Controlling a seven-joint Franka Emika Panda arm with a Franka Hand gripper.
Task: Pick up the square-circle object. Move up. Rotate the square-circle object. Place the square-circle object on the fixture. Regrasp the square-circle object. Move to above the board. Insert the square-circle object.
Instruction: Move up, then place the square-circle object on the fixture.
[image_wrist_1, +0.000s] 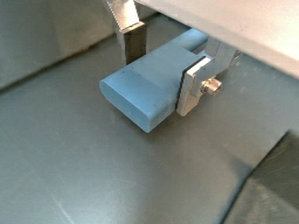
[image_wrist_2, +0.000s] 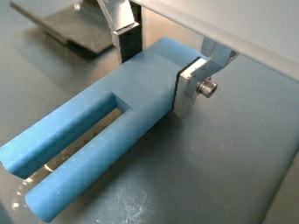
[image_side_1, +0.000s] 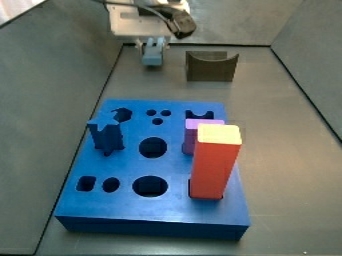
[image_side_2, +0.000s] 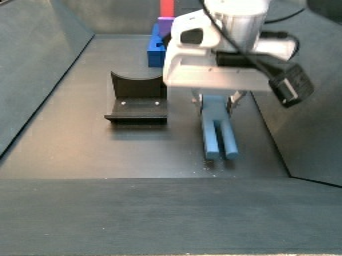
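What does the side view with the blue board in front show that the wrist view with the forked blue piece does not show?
Only the side view shows the board, the tall red-orange block and the dark blue notched peg standing in it, and the fixture's U-shaped notch.

Only the wrist view shows the square-circle object's two long prongs and the silver fingers pressed against its sides.

Both show the hand at the square-circle object, low over the grey floor.
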